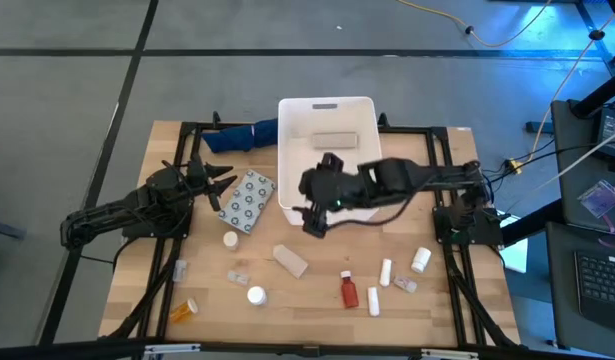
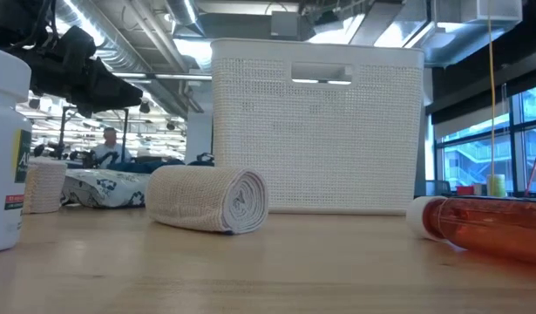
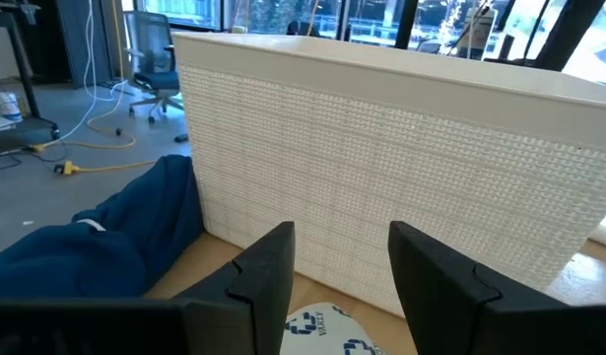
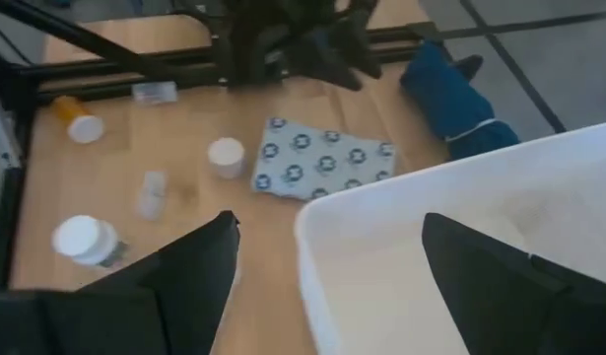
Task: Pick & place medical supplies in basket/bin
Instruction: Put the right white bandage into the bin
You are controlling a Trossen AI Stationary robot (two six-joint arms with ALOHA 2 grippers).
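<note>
The white bin (image 1: pixel 325 150) stands at the table's far middle; a pale flat item (image 1: pixel 335 139) lies inside it. My right gripper (image 4: pixel 332 286) is open and hovers over the bin's near left corner (image 4: pixel 317 212), holding nothing. My left gripper (image 3: pixel 347 276) is open on the table's left, pointing at the bin's left wall (image 3: pixel 401 148), just above the grey blister pack (image 1: pixel 249 200). On the wood lie a beige roll (image 1: pixel 291 261), a red bottle (image 1: pixel 348 290), white tubes (image 1: pixel 385 272), white bottles (image 1: pixel 420 260) and an orange bottle (image 1: pixel 184 311).
A dark blue cloth (image 1: pixel 242 135) lies bunched at the bin's far left. A black frame (image 1: pixel 187 128) runs around the table. In the low view the roll (image 2: pixel 211 198) and the red bottle (image 2: pixel 485 228) lie in front of the bin (image 2: pixel 315 122). A person shows far behind.
</note>
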